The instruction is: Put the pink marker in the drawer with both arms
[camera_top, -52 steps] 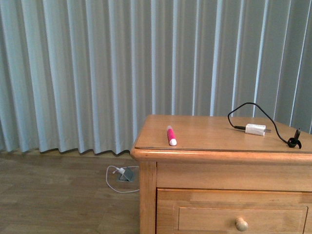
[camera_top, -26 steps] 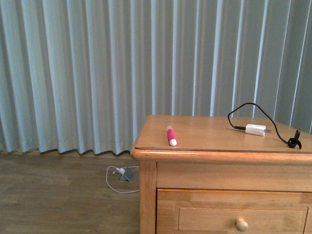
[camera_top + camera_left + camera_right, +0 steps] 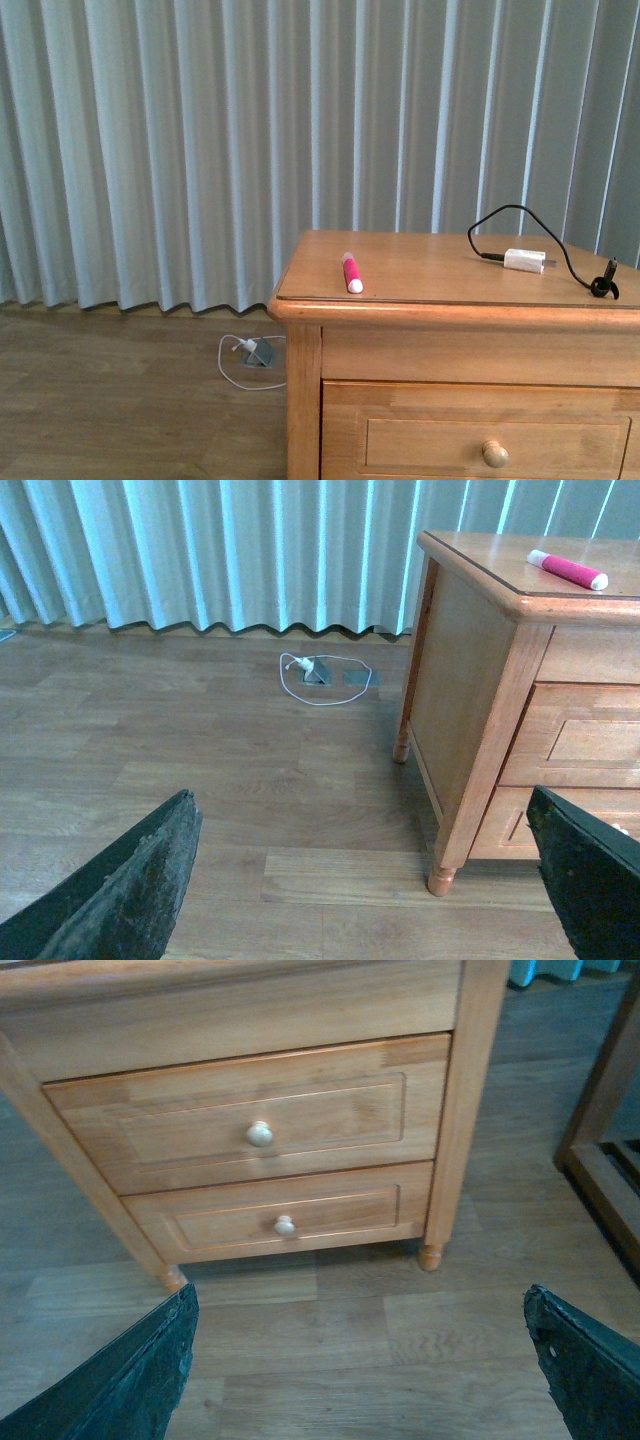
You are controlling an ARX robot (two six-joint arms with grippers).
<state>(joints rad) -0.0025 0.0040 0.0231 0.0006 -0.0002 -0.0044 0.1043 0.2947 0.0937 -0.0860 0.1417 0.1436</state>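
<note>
Front cam has the pink marker (image 3: 351,275) lying on the counter (image 3: 430,262) near the left front corner, well apart from the white charger (image 3: 524,262) and its black cable (image 3: 520,222). The drawer (image 3: 480,440) is cut off at the bottom edge there. My right wrist cam gets its whole front, shut, plus a lower drawer (image 3: 275,1218). My left pincer (image 3: 360,795) and right pincer (image 3: 360,1290) are both spread wide, holding nothing.
</note>
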